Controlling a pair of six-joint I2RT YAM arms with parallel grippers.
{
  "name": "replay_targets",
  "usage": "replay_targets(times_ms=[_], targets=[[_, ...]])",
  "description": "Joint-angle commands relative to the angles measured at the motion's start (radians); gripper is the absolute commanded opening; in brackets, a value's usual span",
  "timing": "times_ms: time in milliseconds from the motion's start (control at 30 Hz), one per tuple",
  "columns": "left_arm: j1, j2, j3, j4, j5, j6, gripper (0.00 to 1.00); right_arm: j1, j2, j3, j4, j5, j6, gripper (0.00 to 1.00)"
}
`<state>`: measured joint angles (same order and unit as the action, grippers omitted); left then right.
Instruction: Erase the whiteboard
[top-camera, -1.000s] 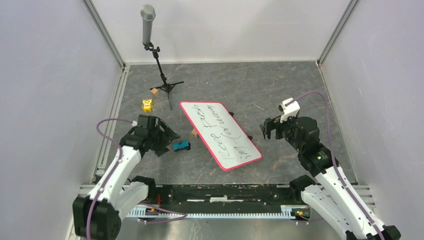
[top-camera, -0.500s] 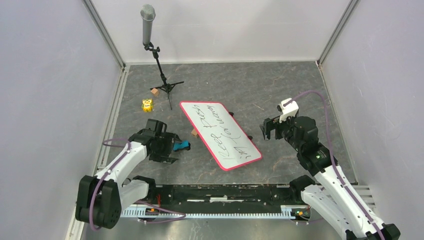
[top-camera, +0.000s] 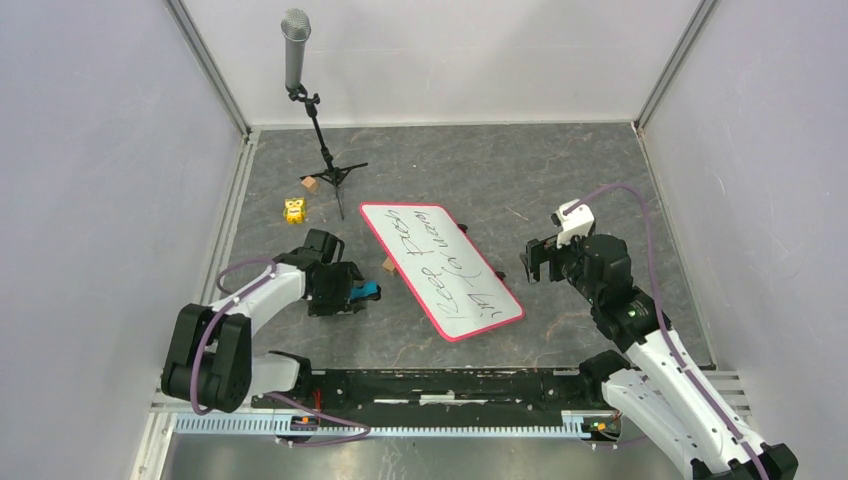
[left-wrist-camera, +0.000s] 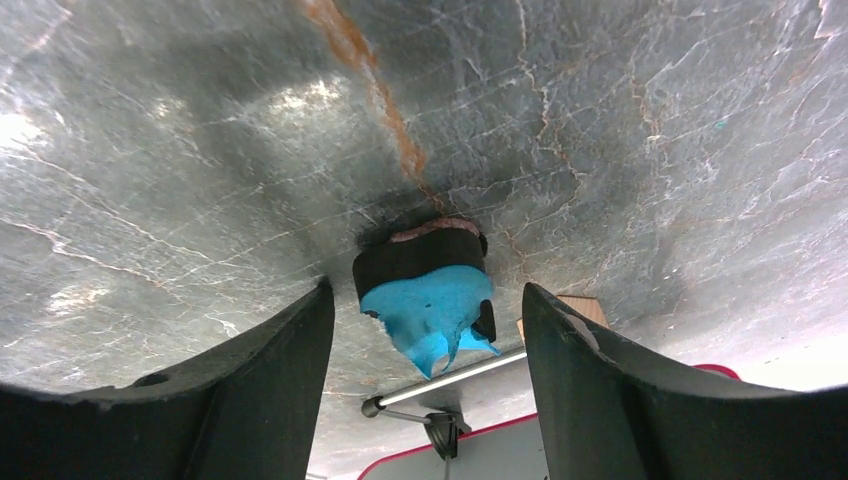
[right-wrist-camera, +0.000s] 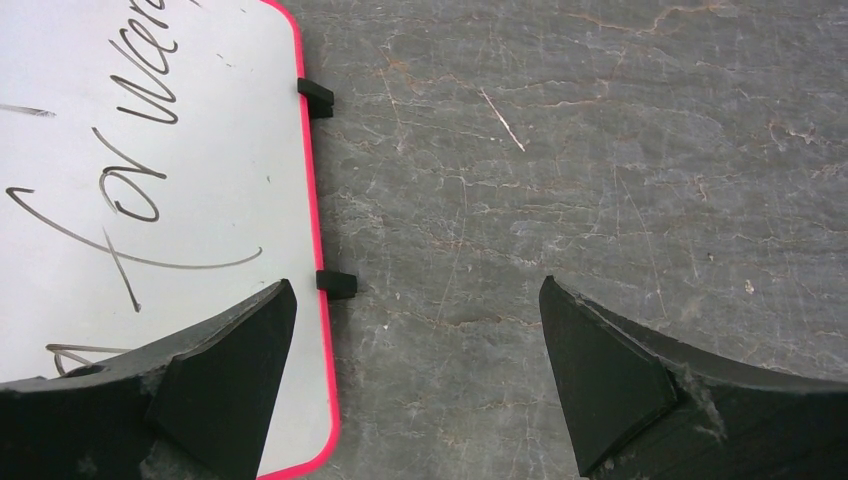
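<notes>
L gripper (top-camera: 351, 292): jaws are seen parted, one finger each side of a small blue eraser (left-wrist-camera: 430, 310). A gap is visible on both sides in the wrist view, so nothing is clamped yet. The eraser (blue top, dark felt end, pinkish rim) is lying on the grey marbled table (top-camera: 560, 170). A small wooden block (left-wrist-camera: 566, 306) is seen just beyond the R finger of that gripper.

R gripper (right-wrist-camera: 417, 285): jaws are spread wide and nothing is held, w/ only bare tabletop between the fingers. Its L finger (right-wrist-camera: 215, 370) is seen overlapping the whiteboard's near corner in the wrist view; there's no contact.

The whiteboard (top-camera: 440, 270) is propped up at a tilt and diagonal at mid-table, btwn the two arms, w/ its pink-red rim fully in view from the top cam. Black handwriting is seen across its face, not erased. Two black clips (right-wrist-camera: 316, 97) are seen on the rim side facing the R arm.

Further back L: a mic on a tripod stand (top-camera: 295, 45) is upright, w/ a yellow toy (top-camera: 294, 210) and another wooden block (top-camera: 310, 183) near its feet.
</notes>
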<state>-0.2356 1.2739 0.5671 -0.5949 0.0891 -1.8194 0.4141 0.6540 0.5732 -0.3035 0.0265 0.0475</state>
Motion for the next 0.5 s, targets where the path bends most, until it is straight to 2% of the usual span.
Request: replay_targets(times_ms=[0,100,267,367,467], targets=[[-0.031,0.031,0.038,0.024,-0.082,-0.104,0.73,-0.004,-0.014,-0.012,0.041,0.017,-0.001,0.98],[-0.036,0.047,0.045,0.024,-0.086,-0.118,0.68,-0.003,-0.008,-0.011,0.038,0.021,0.001,0.97],[-0.039,0.055,0.043,0.043,-0.119,-0.09,0.49,-0.004,-0.016,-0.009,0.026,0.036,0.002,0.97],[-0.057,0.032,0.038,0.043,-0.149,-0.061,0.48,-0.004,-0.024,-0.008,0.024,0.036,0.002,0.97],[-0.059,-0.013,0.023,0.029,-0.175,-0.019,0.4,-0.003,-0.028,-0.01,0.023,0.035,0.002,0.98]])
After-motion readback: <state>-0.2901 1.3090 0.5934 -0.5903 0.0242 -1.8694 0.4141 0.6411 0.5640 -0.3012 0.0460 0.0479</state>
